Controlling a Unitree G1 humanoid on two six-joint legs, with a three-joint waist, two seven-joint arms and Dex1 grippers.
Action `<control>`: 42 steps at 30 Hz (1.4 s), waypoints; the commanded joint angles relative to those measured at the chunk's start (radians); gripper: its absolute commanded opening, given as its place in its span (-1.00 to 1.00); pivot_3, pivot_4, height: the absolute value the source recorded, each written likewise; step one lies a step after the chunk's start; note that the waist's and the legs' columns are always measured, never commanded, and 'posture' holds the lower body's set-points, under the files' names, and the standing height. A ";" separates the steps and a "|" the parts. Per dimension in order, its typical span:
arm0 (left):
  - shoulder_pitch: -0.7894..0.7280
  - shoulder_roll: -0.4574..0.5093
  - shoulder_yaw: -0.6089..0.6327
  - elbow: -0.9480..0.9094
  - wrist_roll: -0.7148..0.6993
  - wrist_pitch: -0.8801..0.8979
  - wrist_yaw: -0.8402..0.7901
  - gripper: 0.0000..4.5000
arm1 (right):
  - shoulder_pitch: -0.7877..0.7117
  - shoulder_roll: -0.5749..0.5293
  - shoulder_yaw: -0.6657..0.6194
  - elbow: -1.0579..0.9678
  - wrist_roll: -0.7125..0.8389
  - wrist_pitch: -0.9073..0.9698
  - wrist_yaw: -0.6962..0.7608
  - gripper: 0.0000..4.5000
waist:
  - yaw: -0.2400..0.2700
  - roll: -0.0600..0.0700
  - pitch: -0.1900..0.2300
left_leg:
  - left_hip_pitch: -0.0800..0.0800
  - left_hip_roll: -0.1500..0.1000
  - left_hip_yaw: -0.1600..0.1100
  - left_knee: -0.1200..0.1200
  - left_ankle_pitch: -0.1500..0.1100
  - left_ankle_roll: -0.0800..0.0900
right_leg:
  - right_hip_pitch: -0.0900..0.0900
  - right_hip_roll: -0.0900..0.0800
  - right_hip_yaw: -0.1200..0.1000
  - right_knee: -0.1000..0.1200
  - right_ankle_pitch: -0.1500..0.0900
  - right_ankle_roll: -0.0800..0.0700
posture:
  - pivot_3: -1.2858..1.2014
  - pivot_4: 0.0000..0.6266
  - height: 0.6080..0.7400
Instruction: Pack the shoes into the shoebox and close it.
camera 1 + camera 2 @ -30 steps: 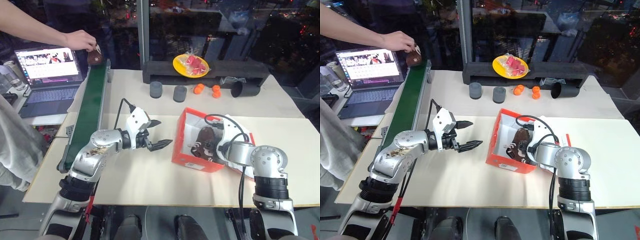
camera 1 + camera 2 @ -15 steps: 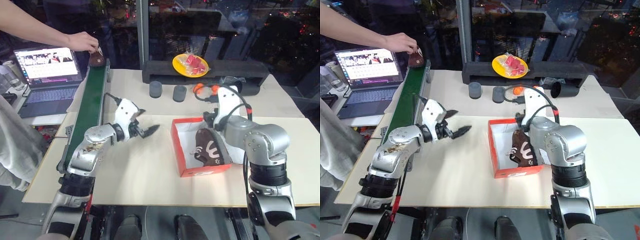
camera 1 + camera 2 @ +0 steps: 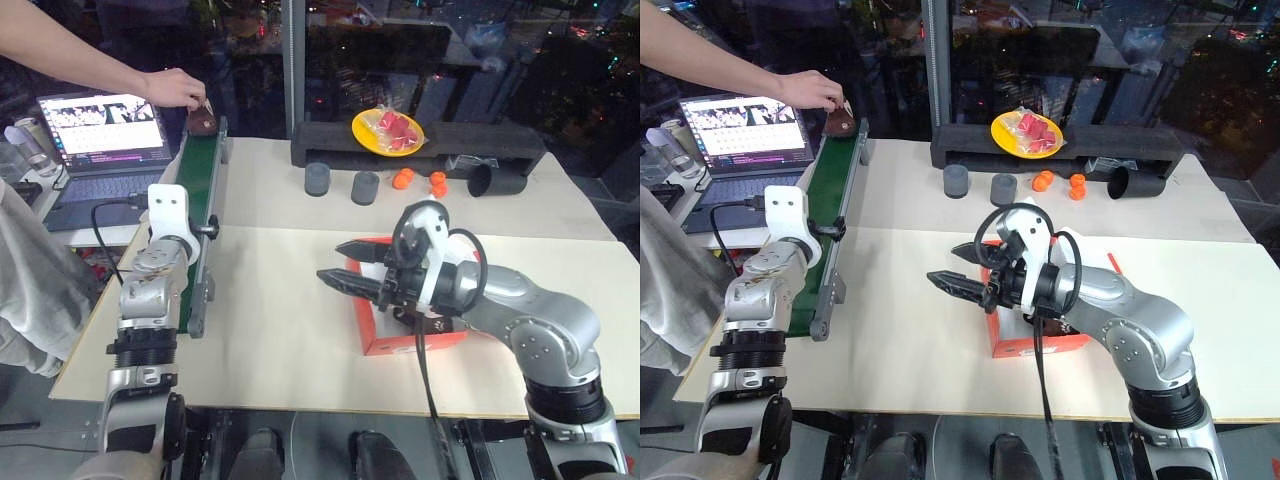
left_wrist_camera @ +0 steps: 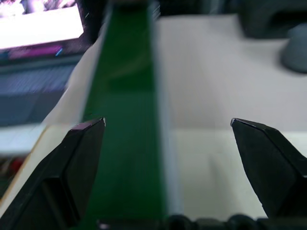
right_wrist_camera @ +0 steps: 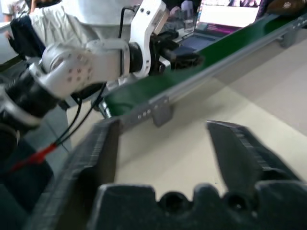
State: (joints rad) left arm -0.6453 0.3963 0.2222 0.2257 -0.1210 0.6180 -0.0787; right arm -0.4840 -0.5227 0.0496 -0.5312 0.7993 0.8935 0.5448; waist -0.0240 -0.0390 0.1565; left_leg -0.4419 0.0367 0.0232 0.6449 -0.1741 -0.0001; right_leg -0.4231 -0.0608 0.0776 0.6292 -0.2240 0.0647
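Right now the right gripper (image 3: 350, 265) hangs wide open and empty just left of the red-orange cardboard shoebox (image 3: 375, 335). Over by the long green conveyor belt (image 3: 200, 200), the left gripper (image 4: 168, 127) gapes empty too, while a person's hand (image 3: 175, 88) sets a dark brown slipper-like shoe (image 3: 203, 123) at the belt's far end.

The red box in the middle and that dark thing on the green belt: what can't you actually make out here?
- Shoebox: in both eye views the right gripper and its arm cover most of it, so its contents and lid are mostly hidden.
- Dark shoe at the conveyor belt's far end: the person's hand is over it; its markings are too small to read.
- Laptop screen: too small to read.
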 commanded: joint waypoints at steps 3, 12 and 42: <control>-0.010 0.029 0.000 -0.015 0.006 0.023 -0.020 1.00 | 0.064 -0.029 0.071 -0.013 -0.102 -0.107 0.081 0.99 | 0.004 0.000 0.000 | 0.000 0.000 0.000 0.000 0.000 0.000 | 0.000 0.000 0.000 0.000 0.000 0.000 | 0.03 -0.52 1.00; -0.021 0.040 -0.022 0.002 0.020 0.049 -0.025 1.00 | 0.078 0.014 0.085 0.003 -0.194 -0.180 0.072 0.99 | 0.008 0.000 0.000 | 0.000 0.000 0.000 0.000 0.000 -0.001 | 0.000 0.000 0.000 0.000 0.000 0.000 | 0.03 -0.52 1.00; -0.310 0.082 0.072 -0.010 -0.047 0.529 0.065 1.00 | 0.076 0.070 0.091 0.026 -0.247 -0.124 0.014 0.99 | 0.007 -0.001 0.000 | 0.000 0.000 -0.001 0.000 0.000 -0.001 | 0.000 0.000 0.000 0.001 0.000 0.000 | 0.03 -0.52 1.00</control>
State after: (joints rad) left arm -0.9158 0.4517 0.3159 0.2523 -0.1870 1.1631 -0.0119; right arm -0.3938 -0.4599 0.1525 -0.4962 0.5511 0.7682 0.5642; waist -0.0167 -0.0397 0.1569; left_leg -0.4419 0.0362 0.0227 0.6447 -0.1736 -0.0013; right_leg -0.4232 -0.0608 0.0772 0.6299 -0.2240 0.0645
